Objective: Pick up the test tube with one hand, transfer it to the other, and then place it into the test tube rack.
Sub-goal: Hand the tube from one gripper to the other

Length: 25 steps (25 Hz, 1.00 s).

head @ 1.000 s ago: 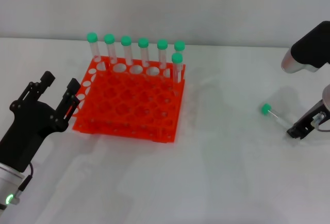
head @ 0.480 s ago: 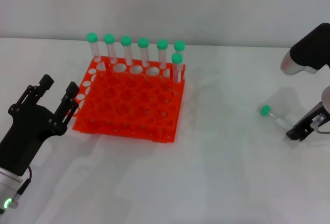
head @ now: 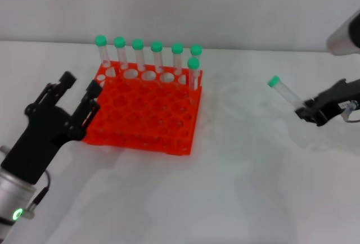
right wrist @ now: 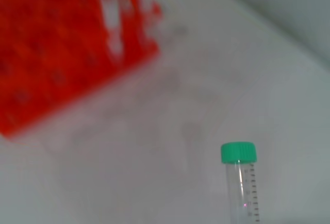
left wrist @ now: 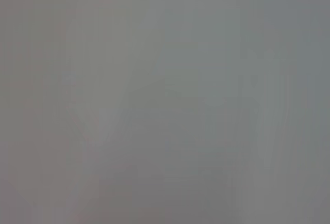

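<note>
My right gripper point(head: 304, 111), black on a white-grey arm, is shut on the rounded end of the test tube point(head: 286, 93). It holds the tube tilted above the table at the right, green cap point(head: 274, 81) pointing up and left. The tube also shows in the right wrist view point(right wrist: 242, 188). The orange test tube rack point(head: 135, 136) stands left of centre with several green-capped tubes point(head: 157, 55) upright along its far side. It shows blurred in the right wrist view point(right wrist: 62, 53). My left gripper point(head: 80, 84) is open, just left of the rack.
The white table point(head: 236, 188) spreads in front of the rack and between the two grippers. A grey wall lies behind. The left wrist view shows only plain grey.
My right gripper has lifted the tube off the table, up and to the left. My left gripper has moved forward and right, closer to the rack's left side.
</note>
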### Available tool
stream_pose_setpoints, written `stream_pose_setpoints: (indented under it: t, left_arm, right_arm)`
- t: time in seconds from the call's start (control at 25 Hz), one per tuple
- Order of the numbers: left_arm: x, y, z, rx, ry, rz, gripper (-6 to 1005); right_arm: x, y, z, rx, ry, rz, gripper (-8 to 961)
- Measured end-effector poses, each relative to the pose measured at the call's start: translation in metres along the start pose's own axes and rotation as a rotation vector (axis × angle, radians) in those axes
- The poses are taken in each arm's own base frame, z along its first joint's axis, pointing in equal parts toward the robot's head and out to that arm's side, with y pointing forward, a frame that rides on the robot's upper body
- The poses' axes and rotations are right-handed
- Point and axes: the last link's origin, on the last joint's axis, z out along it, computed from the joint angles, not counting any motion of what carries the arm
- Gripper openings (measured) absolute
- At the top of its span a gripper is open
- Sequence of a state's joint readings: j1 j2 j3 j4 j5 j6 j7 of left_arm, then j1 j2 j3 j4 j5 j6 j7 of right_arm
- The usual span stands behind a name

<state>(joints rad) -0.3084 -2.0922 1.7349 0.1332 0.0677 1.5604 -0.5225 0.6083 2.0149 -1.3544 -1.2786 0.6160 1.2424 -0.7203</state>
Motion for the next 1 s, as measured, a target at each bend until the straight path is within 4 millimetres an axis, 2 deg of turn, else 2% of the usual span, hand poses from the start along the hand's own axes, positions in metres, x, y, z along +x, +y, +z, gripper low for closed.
stream_pose_setpoints:
  t: [0.16,0.36,0.56,0.64,0.68,1.0]
  left_arm:
    - [0.005,0.009,0.02,-0.095,0.012,-0.097,542]
    - [0.008,0.023,0.056,-0.261,-0.05,-0.3,540]
    - [0.003,0.03,0.084,-0.348,-0.199,-0.425,538]
    - [0.0,0.032,0.088,-0.352,-0.228,-0.437,537]
    - [-0.007,0.037,0.098,-0.351,-0.29,-0.453,536]
    - [-0.017,0.051,0.116,-0.377,-0.382,-0.478,533]
  right_arm:
    - [0.004,0.009,-0.01,-0.049,-0.175,-0.059,186]
    - [0.016,0.02,-0.01,-0.127,-0.359,-0.119,186]
    - [0.016,0.024,-0.007,-0.163,-0.424,-0.152,186]
    - [0.012,0.027,-0.007,-0.172,-0.441,-0.168,186]
    - [0.01,0.028,-0.008,-0.177,-0.456,-0.174,186]
    - [-0.001,0.037,-0.01,-0.21,-0.524,-0.214,187]
